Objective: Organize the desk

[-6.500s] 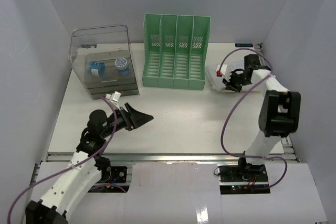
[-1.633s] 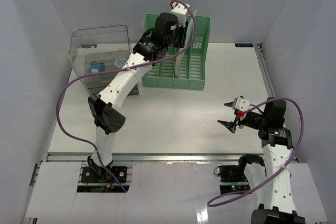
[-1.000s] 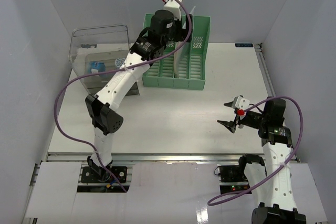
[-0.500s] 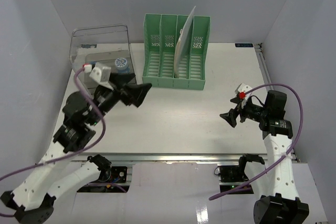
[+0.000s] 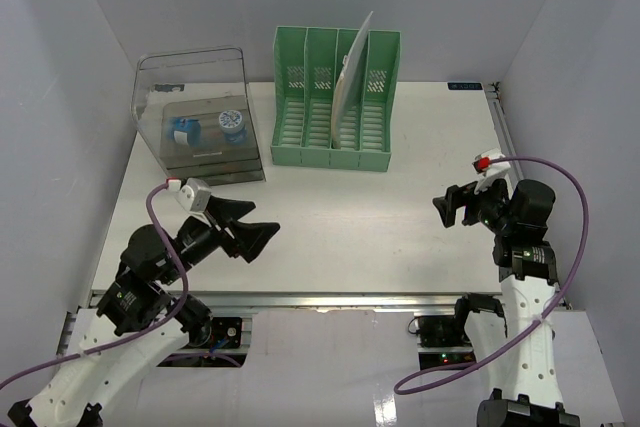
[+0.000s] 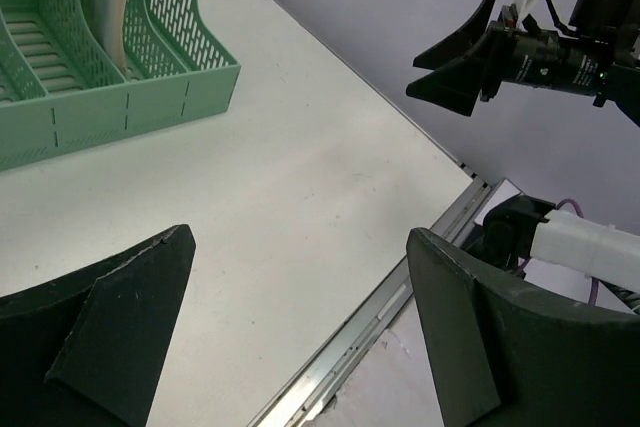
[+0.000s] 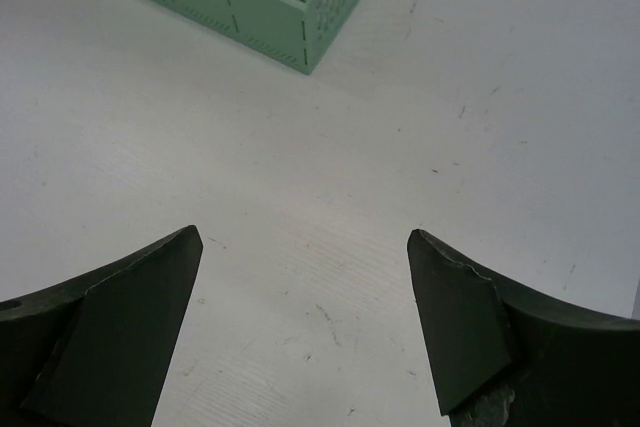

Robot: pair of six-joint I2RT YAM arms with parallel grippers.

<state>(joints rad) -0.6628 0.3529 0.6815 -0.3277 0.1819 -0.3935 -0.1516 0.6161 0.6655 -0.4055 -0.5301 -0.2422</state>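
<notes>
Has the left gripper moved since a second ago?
Yes. The left gripper has pulled away from the green file rack, back toward the near-left edge of the desk.

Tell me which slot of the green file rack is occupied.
The third slot from the left: a pale sheet stands tilted in it; the other three look empty.

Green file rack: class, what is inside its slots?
The green file rack holds one flat white sheet, leaning in its third slot from the left. A divider hides its bottom edge; other slots show slatted floors.
</notes>
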